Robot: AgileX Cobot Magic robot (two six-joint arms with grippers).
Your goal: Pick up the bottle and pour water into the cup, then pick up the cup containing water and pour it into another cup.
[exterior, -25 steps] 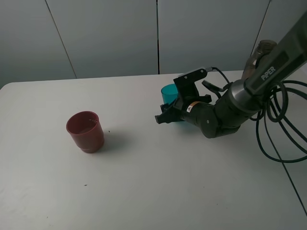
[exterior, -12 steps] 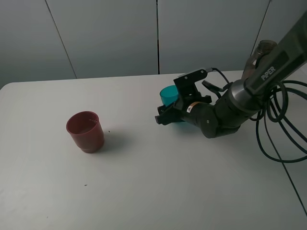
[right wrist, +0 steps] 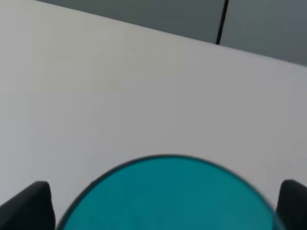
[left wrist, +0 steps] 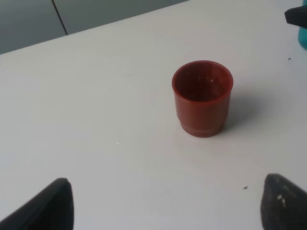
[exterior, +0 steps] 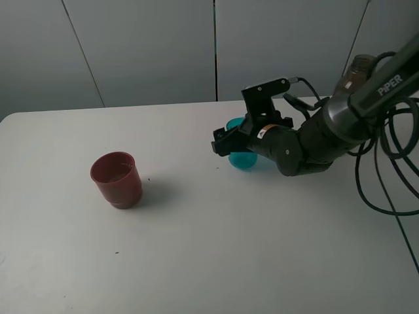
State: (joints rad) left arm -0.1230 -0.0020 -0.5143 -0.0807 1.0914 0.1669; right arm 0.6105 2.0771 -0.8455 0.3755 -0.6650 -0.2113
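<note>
A white surface (exterior: 196,248) seen from a high camera. The landmark is the dull-red cup (exterior: 116,179), which stands upright and alone on the surface, open side up.

Well to the right of the red cup, the right pincer (exterior: 230,149) is clamped on the teal translucent cup (exterior: 241,158), a black finger on either side. The teal cup is lifted just clear of the surface, with a faint shadow beneath it. In the right wrist view its round teal rim (right wrist: 168,196) fills the space between the two dark fingertips (right wrist: 29,206).

Farther from the red cup, behind the right arm, the neck of the smoky grey-brown bottle (exterior: 353,70) shows.

In the left wrist view the left pincer (left wrist: 165,206) is spread wide and holds nothing; the red cup (left wrist: 202,97) stands ahead of its tips.
</note>
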